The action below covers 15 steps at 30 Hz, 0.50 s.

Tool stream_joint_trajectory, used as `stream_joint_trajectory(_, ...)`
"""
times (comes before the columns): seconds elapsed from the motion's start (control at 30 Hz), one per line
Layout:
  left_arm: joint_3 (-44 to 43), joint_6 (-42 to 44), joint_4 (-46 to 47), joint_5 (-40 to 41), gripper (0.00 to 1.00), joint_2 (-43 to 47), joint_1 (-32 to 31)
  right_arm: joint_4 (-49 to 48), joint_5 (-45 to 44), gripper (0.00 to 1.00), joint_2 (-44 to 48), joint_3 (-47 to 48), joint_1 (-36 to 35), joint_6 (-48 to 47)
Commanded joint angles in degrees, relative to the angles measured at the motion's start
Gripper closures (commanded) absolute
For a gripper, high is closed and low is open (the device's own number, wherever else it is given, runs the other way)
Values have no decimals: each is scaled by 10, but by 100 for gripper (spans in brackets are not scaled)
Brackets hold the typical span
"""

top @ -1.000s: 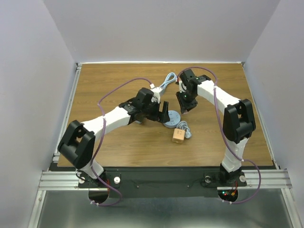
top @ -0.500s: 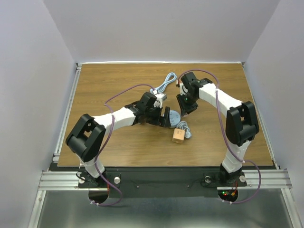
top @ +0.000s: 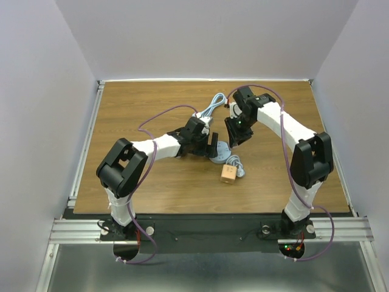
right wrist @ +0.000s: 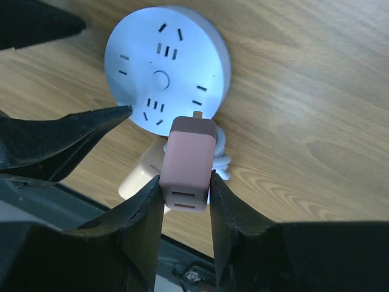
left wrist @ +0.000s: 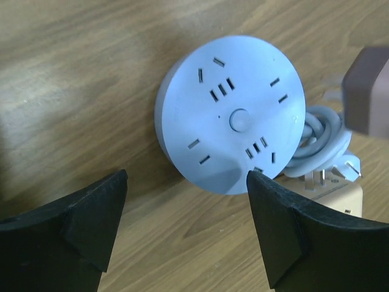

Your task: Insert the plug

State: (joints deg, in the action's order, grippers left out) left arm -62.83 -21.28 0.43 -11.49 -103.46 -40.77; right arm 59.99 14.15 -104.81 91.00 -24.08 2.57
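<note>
The right end effector [right wrist: 185,182] is clenched on the dusty-pink rectangular plastic plug [right wrist: 189,159], poised at the 5 o'clock rim of the round pale-blue socket hub [right wrist: 163,68] on the wooden tabletop [top: 152,103]. The left end effector [left wrist: 187,177] is released, its 2 fingers flanking the hub's 7 o'clock edge in its own view. I judge the left should pin the hub while the right squares the prongs over matching slots, then presses straight in.

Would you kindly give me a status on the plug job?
Left claw open at the round socket's edge. Right claw shut on pink plug, prongs above socket, not in. Coiled cable beside, slots clear.
</note>
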Motion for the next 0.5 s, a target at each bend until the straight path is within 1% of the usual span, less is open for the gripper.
stream_joint_trajectory(0.0, -24, 12, 5, 30, 10, -7, -2, 37, 37, 100, -14, 32, -8, -3)
stream_joint_trajectory(0.27, -16, 22, 5, 30, 16, -14, -2, 44, 33, 100, -50, 44, -13, -5)
stream_joint_trajectory(0.47, -13, 25, 5, 27, 16, -12, -1, 44, 20, 100, -58, 58, -13, -5)
